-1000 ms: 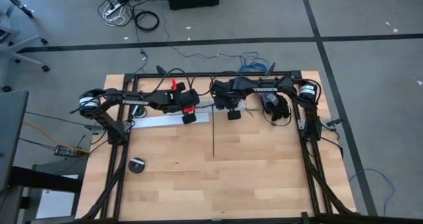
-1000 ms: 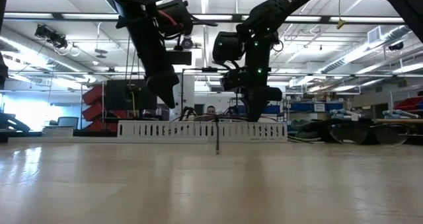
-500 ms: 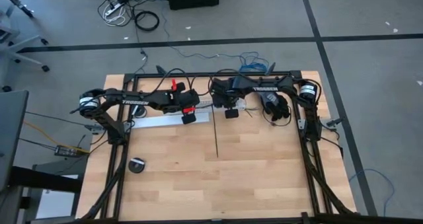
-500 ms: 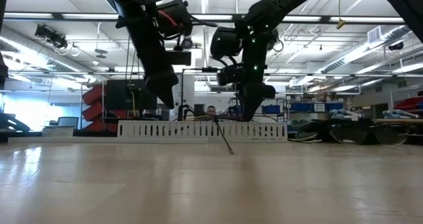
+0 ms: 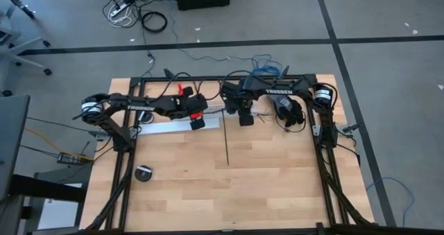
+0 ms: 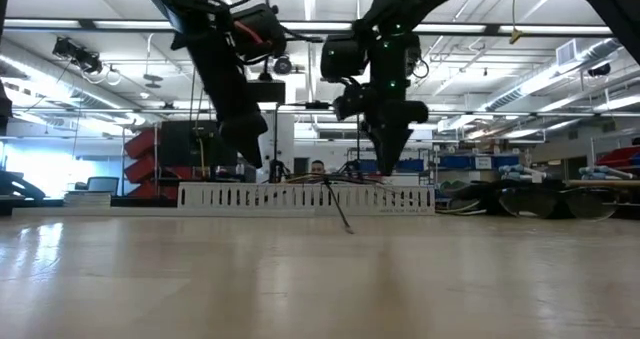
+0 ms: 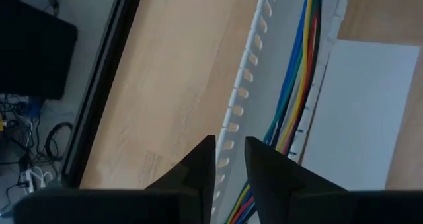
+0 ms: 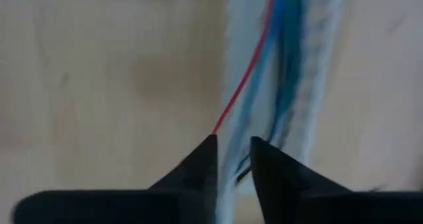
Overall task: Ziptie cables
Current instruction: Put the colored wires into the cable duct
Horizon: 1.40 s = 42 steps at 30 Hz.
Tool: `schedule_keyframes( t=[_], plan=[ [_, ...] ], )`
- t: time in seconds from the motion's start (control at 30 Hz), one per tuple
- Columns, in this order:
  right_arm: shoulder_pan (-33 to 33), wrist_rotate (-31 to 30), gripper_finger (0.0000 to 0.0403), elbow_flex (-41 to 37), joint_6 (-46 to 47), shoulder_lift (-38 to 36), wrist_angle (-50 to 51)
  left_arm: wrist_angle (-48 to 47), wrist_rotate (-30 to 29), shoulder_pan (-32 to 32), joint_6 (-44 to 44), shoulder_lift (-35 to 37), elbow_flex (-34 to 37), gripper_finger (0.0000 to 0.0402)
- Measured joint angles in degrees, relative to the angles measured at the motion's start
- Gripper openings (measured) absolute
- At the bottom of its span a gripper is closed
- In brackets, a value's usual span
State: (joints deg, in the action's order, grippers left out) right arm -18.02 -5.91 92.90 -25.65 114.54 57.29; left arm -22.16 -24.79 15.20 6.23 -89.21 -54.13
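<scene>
The left tool (image 5: 198, 123) hangs above the long white slotted plastic channel (image 5: 166, 126) in the upper middle of the high view; its two dark fingers (image 7: 198, 168) stand a narrow gap apart with nothing between them. The right tool (image 5: 245, 119) hangs just to the right of it, over the same channel, and its fingers (image 8: 198, 168) likewise show a small gap and clamp nothing.

The long thin straight black plastic ziptie (image 5: 227, 139) sticks out from the cables in the channel, over the light wooden tabletop (image 5: 263, 179) in the middle of the high view. Its long axis runs nearly top to bottom in that frame, one end up by the channel between the two tools, the other pointing toward the lower edge. In the low view it shows as a short dark slanting line (image 6: 339, 207) in front of the channel.

The bunch of thin blue, yellow, orange and grey cables (image 7: 294, 85) lies lengthwise inside the channel, running along its slotted wall.

Both dark arms reach inward from the tabletop's upper corners, wrists bent downward.

A small round black object (image 5: 143, 173) sits at lower left.
</scene>
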Motion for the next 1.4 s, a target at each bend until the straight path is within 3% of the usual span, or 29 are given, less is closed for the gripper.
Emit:
schedule_keyframes(
  t=[0.1,0.23,0.37,0.47,0.83,1.4],
  plan=[
    [0.8,0.6,0.0018,0.0,-1.4,-1.5,-5.8,5.4,0.0,0.0,0.2,3.7,4.6,0.0058],
    [1.1,5.3,0.0004,0.0,-1.4,-4.2,-11.4,8.6,0.0,-0.2,-0.4,8.1,8.7,0.0045],
    [1.0,11.1,0.0001,-0.3,1.9,-4.5,-17.0,11.4,0.0,-1.5,-0.6,10.8,10.2,0.0040],
    [1.7,10.7,0.0001,-3.3,2.6,-4.5,-26.8,16.1,-0.6,-3.0,0.4,11.9,12.4,0.0039],
    [-0.6,14.7,0.0000,-12.3,5.6,-4.5,-36.6,37.2,-2.3,-3.7,0.5,12.4,23.5,0.0039],
    [-5.8,23.7,0.0000,-18.1,7.3,-4.6,-47.1,40.4,-2.1,-3.6,0.9,12.4,23.6,0.0039]
  ],
)
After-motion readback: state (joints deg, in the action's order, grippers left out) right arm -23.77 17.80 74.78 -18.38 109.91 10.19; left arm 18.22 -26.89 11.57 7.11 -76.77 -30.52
